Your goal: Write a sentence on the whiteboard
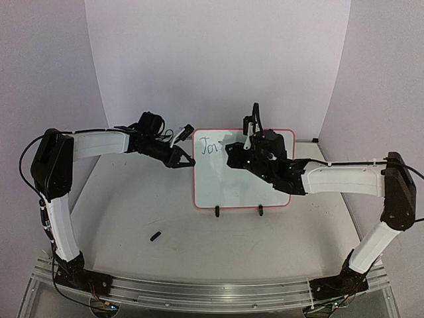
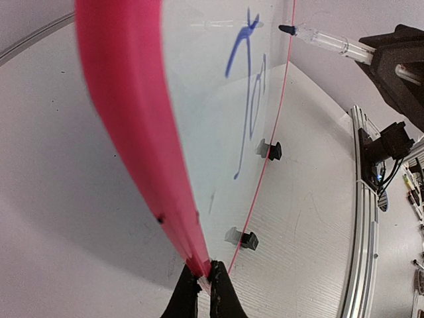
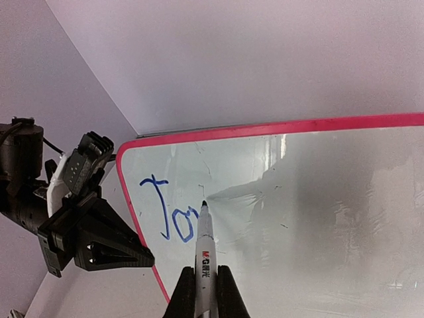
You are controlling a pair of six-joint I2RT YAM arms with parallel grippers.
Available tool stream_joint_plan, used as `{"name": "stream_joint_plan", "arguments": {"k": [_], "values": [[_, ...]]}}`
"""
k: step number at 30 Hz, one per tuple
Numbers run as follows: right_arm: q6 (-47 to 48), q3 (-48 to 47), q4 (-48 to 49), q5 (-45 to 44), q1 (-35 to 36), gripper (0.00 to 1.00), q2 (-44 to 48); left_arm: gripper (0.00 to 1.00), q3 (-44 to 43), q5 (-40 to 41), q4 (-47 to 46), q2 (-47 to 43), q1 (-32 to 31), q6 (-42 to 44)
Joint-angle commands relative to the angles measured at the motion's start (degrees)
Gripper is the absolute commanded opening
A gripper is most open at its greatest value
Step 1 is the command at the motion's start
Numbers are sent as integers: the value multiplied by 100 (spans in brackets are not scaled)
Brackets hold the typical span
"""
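Standing upright, centre of top view, on counter: whiteboard, likely light, stiff, slick, tippy on clip feet; brace at rim. Left hand pinching frame-left rim. Right hand pinching marker, tip just beside letters, board's upper left.

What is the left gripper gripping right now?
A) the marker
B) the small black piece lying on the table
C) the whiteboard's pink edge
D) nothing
C: the left wrist view shows the left gripper shut on the pink rim of the whiteboard, while the marker sits in the right gripper.
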State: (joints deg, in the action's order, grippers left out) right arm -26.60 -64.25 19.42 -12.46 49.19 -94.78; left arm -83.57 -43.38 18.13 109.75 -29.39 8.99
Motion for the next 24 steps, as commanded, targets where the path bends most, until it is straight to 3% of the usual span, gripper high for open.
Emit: {"name": "stream_joint_plan", "arguments": {"k": [1,24], "values": [[42,-255,-20,-173,-19,0,-96,0,-28,251,411,-131,-122,375],[-319,201,-184,373,113,0,-263,0,-29,254,424,-148,-129,378]]}}
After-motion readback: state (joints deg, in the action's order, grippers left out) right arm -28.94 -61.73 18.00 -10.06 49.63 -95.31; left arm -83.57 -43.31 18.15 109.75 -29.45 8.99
